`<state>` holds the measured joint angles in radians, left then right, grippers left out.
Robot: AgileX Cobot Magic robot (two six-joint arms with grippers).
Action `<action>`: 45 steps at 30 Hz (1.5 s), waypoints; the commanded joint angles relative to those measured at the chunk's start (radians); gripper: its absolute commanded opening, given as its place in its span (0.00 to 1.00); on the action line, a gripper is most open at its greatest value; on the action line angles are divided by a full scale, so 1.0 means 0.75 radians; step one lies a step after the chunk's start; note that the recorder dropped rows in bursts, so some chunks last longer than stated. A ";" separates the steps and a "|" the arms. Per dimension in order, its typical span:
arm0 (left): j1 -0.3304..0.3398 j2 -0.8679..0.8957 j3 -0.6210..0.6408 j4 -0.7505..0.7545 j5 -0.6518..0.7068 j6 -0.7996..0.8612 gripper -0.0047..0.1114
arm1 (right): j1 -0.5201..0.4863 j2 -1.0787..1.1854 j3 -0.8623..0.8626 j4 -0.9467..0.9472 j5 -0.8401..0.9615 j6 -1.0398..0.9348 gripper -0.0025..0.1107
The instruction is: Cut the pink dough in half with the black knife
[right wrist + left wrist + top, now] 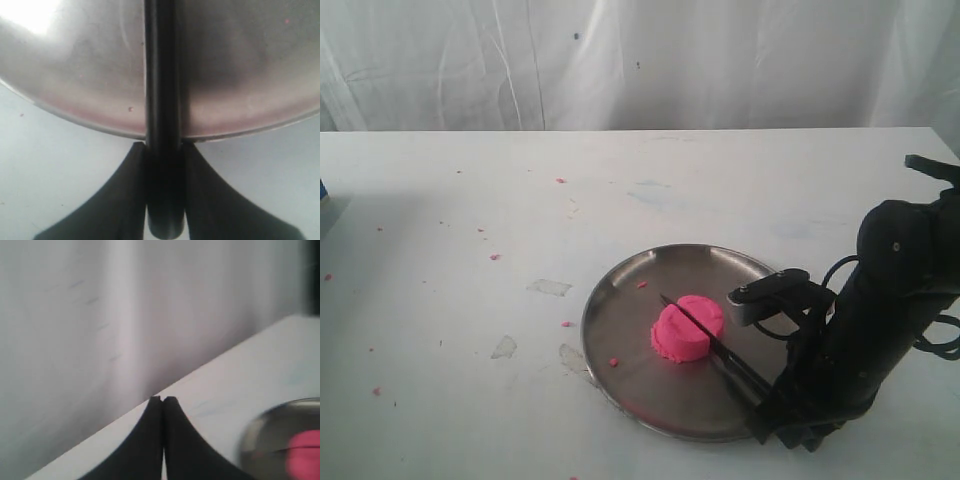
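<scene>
The pink dough (688,328) is a round puck lying on the steel plate (630,300). The black knife (715,348) runs diagonally across the puck, its blade sunk into the top along the middle and its tip past the far side. My right gripper (768,412) is at the plate's near right rim, shut on the knife handle (162,100), which sits between the two fingers. My left gripper (163,400) is shut with nothing in it, held above the table; the plate (265,435) and a blur of the pink dough (305,452) show beside it. It does not show in the exterior view.
Tiny pink crumbs (494,257) are scattered over the white table (470,200), and a few lie on the plate. Patches of clear tape (550,287) are stuck left of the plate. A white curtain (620,60) hangs behind the table's far edge.
</scene>
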<state>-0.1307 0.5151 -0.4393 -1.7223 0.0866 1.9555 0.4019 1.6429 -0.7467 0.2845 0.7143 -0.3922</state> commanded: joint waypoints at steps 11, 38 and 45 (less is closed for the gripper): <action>0.044 0.666 -0.006 1.494 0.479 -2.075 0.04 | -0.003 0.003 -0.002 0.012 0.033 0.004 0.02; 0.366 -0.535 0.227 1.353 -0.077 -1.838 0.04 | -0.003 0.003 0.000 0.010 0.005 0.004 0.02; 0.293 -0.592 0.258 1.321 -0.100 -1.851 0.04 | -0.003 0.003 0.000 0.010 0.003 0.004 0.02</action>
<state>0.1003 0.0779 -0.2648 -0.6900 0.0170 0.5818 0.4019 1.6429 -0.7467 0.2902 0.7199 -0.3900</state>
